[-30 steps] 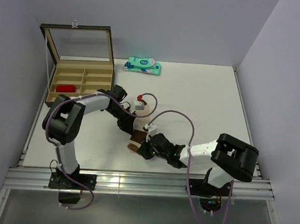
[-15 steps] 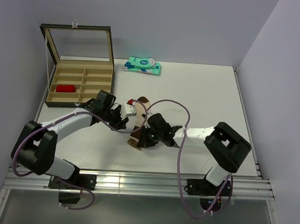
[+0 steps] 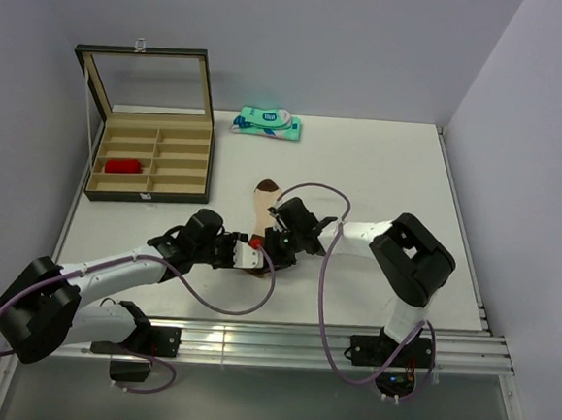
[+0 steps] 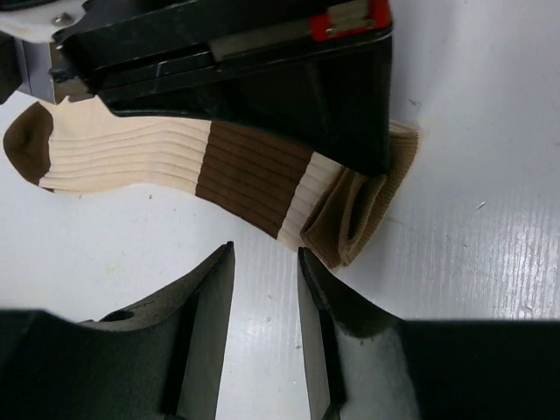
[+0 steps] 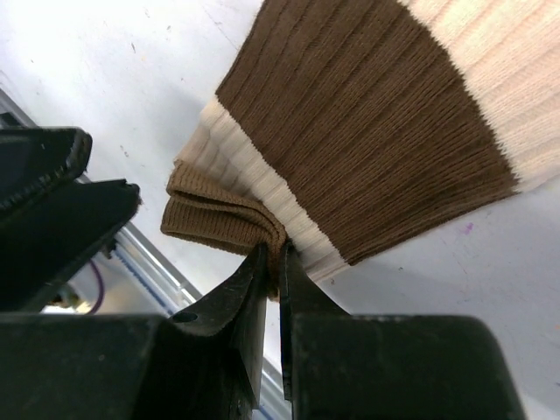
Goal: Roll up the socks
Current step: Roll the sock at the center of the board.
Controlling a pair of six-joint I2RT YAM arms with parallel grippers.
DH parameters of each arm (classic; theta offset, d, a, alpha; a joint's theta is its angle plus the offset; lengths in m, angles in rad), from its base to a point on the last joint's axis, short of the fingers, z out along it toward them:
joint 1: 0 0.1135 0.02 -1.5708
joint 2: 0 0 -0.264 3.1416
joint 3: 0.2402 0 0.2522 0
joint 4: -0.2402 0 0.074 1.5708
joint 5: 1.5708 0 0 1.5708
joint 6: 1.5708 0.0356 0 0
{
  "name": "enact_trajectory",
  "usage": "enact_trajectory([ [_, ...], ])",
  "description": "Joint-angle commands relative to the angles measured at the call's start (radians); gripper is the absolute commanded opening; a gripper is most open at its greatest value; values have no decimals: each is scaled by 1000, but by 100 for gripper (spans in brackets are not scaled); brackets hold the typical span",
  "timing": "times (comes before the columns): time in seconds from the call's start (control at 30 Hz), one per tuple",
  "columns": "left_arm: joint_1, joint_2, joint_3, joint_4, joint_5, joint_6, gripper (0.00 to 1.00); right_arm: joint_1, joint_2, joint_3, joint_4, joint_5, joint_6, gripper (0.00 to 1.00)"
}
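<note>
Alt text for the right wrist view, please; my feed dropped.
The right gripper pinches the folded brown cuff of the beige sock, jaws nearly closed. The rest of the sock lies flat on the white table.

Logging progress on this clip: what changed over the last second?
The left arm swung toward the near edge; the left tool stands open beside the folded cuff of the beige sock. The right tool stayed pinched on that cuff. Unmoved: box, red sock, packet.
</note>
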Motion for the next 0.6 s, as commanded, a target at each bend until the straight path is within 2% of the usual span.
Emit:
enact_trajectory([
  [0.0, -27, -32, -20, 69, -45, 57, 41, -14, 39, 26, -80, -10, 19, 0],
  [0.17, -47, -41, -35, 32, -36, 112, 44, -25, 55, 50, -106, -6, 16, 0],
  [0.4, -57, -35, 3, -83, 54, 137, 44, -34, 69, 66, -127, 5, 6, 0],
  [0.57, -67, -12, 3, -37, 60, 123, 44, -39, 59, 69, -138, 13, -4, 0],
])
